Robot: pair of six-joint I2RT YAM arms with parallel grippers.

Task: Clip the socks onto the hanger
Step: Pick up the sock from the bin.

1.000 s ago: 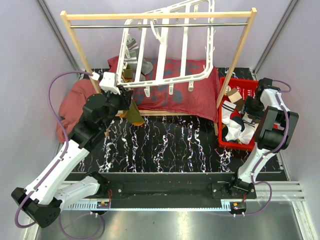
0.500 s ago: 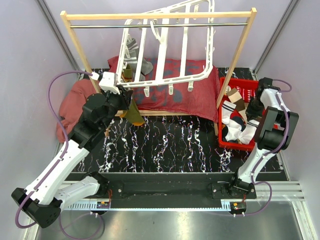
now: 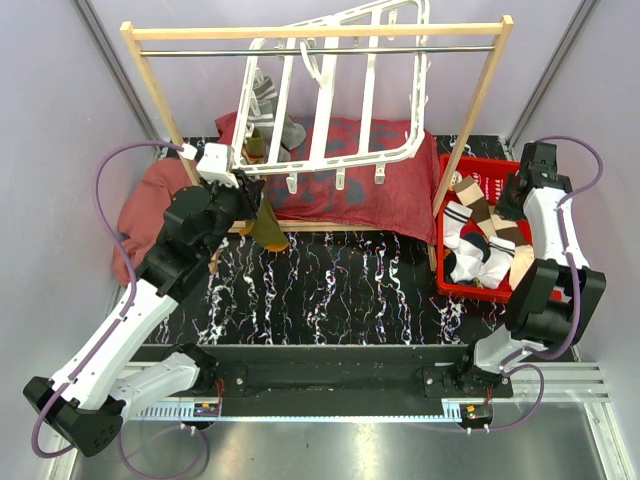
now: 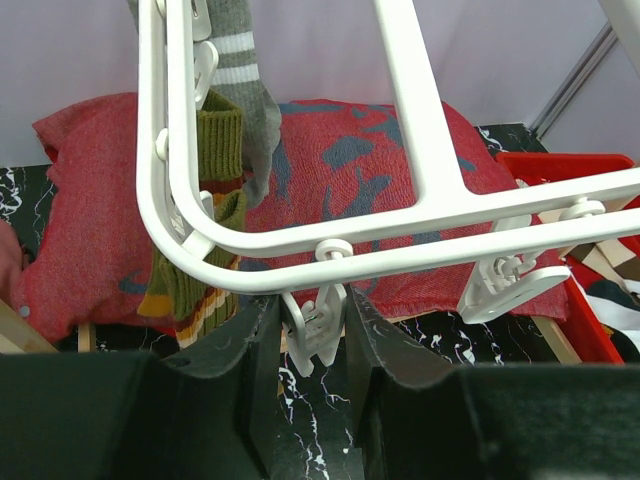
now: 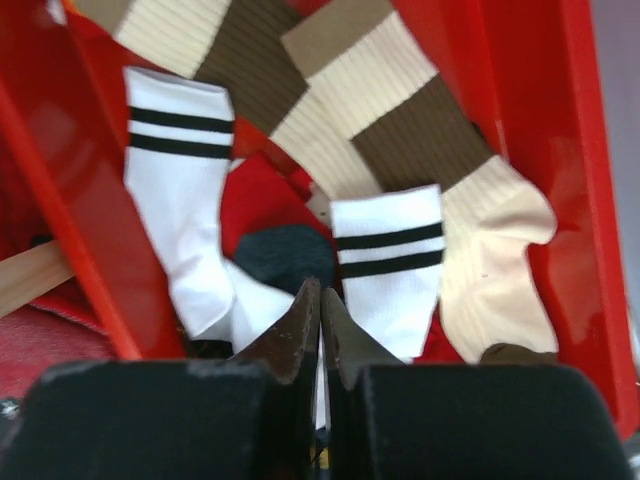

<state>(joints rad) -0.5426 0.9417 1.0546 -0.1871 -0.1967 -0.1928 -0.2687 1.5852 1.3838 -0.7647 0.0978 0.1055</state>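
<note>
The hanger (image 3: 335, 95) hangs tilted from the wooden rail (image 3: 320, 32), its low left corner down by the left pincer (image 3: 235, 180). On that left side a grey sock (image 4: 245, 90) with white bands and an olive sock (image 4: 215, 150) are clipped. The olive sock (image 4: 190, 290) with yellow and brown stripes dangles below the corner.

Under the hanger's lower bar one small clip (image 4: 315, 330) hangs between the left pincer's (image 4: 312, 350) fingers (image 4: 250, 350). The gap is narrow and the clip fills it. Whether the fingers press the clip, I cannot tell. Another clip (image 4: 505, 285) hangs further right along the same bar, free.

Beneath and behind the hanger lies the red cloth (image 3: 350, 190), on the black marbled bench (image 3: 330, 290).

Right of the hanger, past the rail's leg, stands the red basket (image 5: 590, 200) with the loose socks. It holds two white socks with black stripes (image 5: 390, 270), two beige-brown banded socks (image 5: 420, 140) and a navy sock (image 5: 285, 255) beneath them. The right pincer (image 5: 320, 310) hangs above this pile, jaws pressed together with nothing seen between them.
</note>
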